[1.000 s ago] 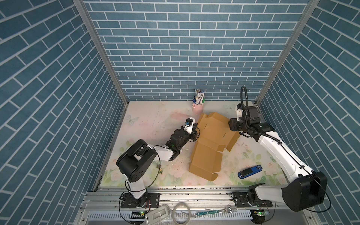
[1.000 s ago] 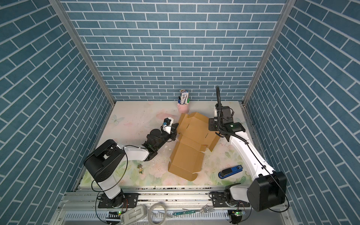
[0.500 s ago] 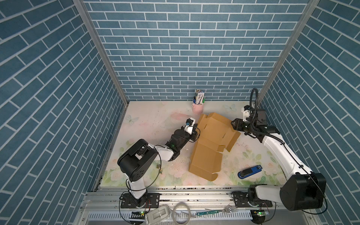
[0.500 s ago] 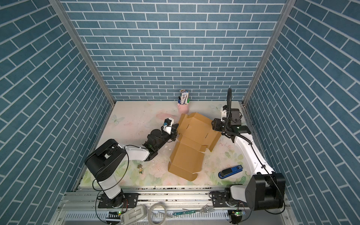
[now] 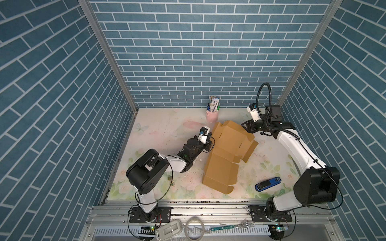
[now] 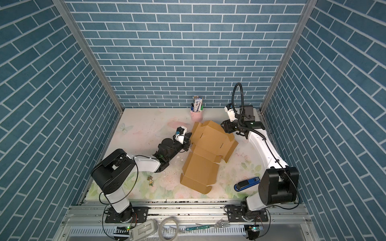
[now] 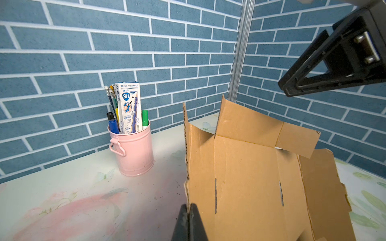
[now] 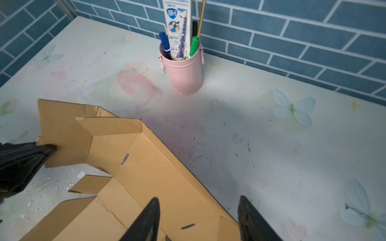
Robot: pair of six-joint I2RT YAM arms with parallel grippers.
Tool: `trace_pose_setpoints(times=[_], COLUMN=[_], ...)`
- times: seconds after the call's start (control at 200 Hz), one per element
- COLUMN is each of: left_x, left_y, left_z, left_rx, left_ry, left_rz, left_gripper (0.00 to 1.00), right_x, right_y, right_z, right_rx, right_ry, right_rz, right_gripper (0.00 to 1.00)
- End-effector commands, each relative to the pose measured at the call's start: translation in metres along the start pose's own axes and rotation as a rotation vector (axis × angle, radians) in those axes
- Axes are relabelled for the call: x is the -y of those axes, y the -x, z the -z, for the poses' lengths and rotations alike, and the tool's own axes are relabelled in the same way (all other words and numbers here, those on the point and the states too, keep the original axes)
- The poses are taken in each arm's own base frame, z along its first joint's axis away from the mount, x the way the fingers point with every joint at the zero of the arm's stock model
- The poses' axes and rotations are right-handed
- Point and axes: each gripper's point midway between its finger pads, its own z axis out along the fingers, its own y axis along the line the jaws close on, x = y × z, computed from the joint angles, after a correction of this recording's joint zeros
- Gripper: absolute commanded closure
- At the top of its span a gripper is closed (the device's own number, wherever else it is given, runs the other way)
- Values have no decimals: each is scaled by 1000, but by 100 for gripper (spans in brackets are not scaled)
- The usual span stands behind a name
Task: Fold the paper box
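The paper box (image 5: 225, 150) (image 6: 206, 150) is brown cardboard, partly folded, lying mid-table with flaps raised at its far end. My left gripper (image 5: 210, 141) (image 6: 188, 139) is at the box's left side. In the left wrist view it (image 7: 189, 205) is shut on the edge of an upright flap of the box (image 7: 250, 177). My right gripper (image 5: 245, 126) (image 6: 224, 126) hovers at the box's far right corner. In the right wrist view it (image 8: 198, 199) is open, one finger over the cardboard (image 8: 146, 177), the other over the table, holding nothing.
A pink cup of pens (image 5: 212, 115) (image 6: 196, 115) (image 7: 133, 154) (image 8: 186, 77) stands just behind the box by the back wall. A blue stapler (image 5: 268, 184) (image 6: 246, 183) lies at the front right. Brick walls close in three sides.
My right arm's wrist has swung toward the back right corner and its jaws have spread wider. The left gripper has kept its hold on the flap; the box has barely moved.
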Motion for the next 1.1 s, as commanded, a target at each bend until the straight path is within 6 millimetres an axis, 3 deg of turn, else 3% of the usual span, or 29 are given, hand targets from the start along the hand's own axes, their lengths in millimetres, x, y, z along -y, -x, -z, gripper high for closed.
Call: trace_pose_setpoints(times=[0.0, 0.24, 0.39, 0.74, 1.095], left_x=[4, 6, 4, 4, 5], left_y=[6, 4, 2, 2, -6], left_z=[-6, -8, -10, -13, -15], left_rx=[21, 11, 8, 8, 7], left_ry=[-18, -26, -17, -13, -11], left_rz=[-6, -5, -2, 9, 15], left_gripper=[100, 100, 100, 100, 100], right_x=[-14, -3, -9, -15, -8], right_y=[-15, -21, -29, -41, -28], right_z=[-10, -27, -36, -42, -46], right_rx=[-93, -168, -198, -220, -153], right_ry=[71, 68, 91, -33, -265], right_rz=[186, 264, 280, 376, 468], right_gripper=[39, 39, 43, 64, 81])
